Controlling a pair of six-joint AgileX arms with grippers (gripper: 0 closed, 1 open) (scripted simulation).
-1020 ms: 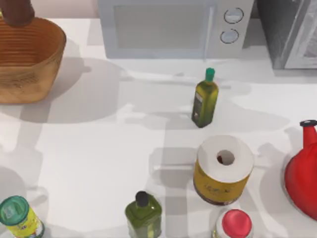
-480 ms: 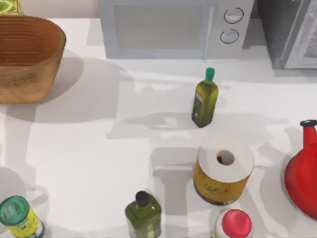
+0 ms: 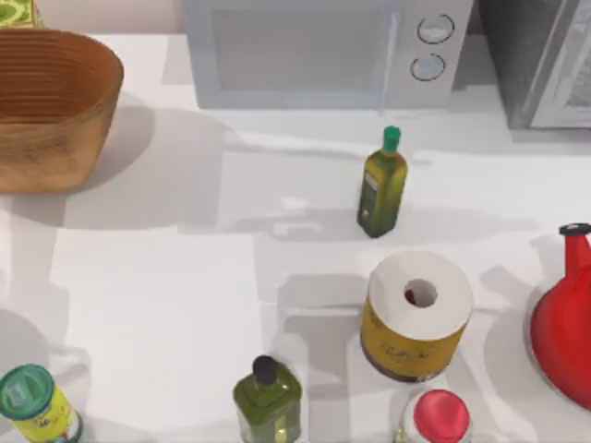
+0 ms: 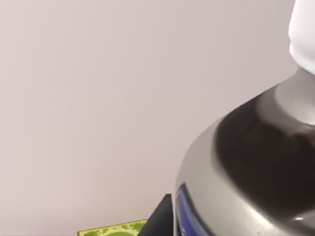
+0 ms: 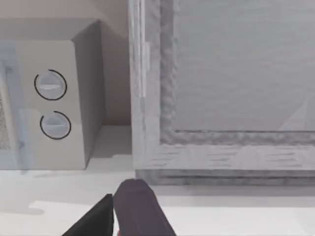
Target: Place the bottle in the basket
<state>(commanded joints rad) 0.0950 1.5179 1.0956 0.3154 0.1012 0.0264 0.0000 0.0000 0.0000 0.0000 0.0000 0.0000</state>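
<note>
The bottle looms close in the left wrist view, with its white cap, dark neck and silver-grey band in front of a bare wall. My left gripper is shut on it, one dark finger showing beside the band. The wicker basket stands at the table's far left corner, and nothing shows in the part of its inside that I see. My right gripper is parked near the microwave and a grey appliance at the back right.
A microwave lines the back edge. A slim olive bottle, a paper roll, a squat green bottle, a red jug, a red-capped jar and a green-lidded can stand around.
One second ago the bottle's brown base showed over the basket's far rim in the top view. It has since left that view, and the shadows on the table have shifted.
</note>
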